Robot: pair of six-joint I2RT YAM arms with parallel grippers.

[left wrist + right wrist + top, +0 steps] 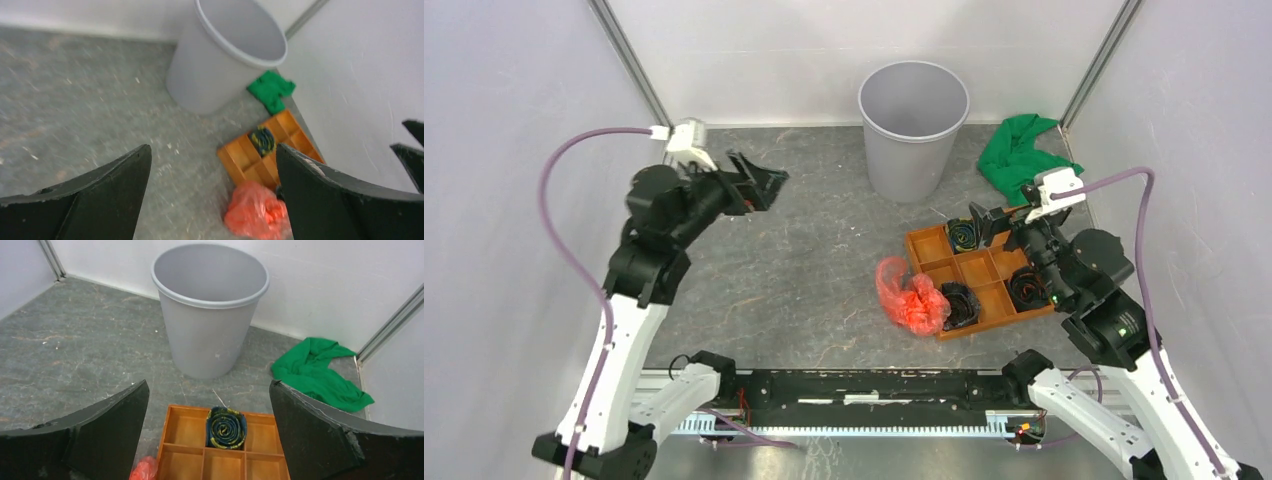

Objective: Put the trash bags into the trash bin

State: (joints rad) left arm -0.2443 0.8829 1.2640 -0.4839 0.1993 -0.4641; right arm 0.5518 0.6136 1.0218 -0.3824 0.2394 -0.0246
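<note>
Top external: trash bag [911, 300] lies crumpled on the table [804, 260] against the orange tray [929, 246], apart from the trash bin [913, 130]; left end effector [769, 185] and right end effector [977, 225] gape empty.

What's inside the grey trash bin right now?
Only bare grey inner wall shows in the trash bin; nothing seen in it. Its near wall hides part of the bottom. The red bag lies on the table beside the orange tray.

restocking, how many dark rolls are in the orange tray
3 rolls: one at the far edge, one near-left beside the red bag, one near-right; the right arm may hide more.
</note>
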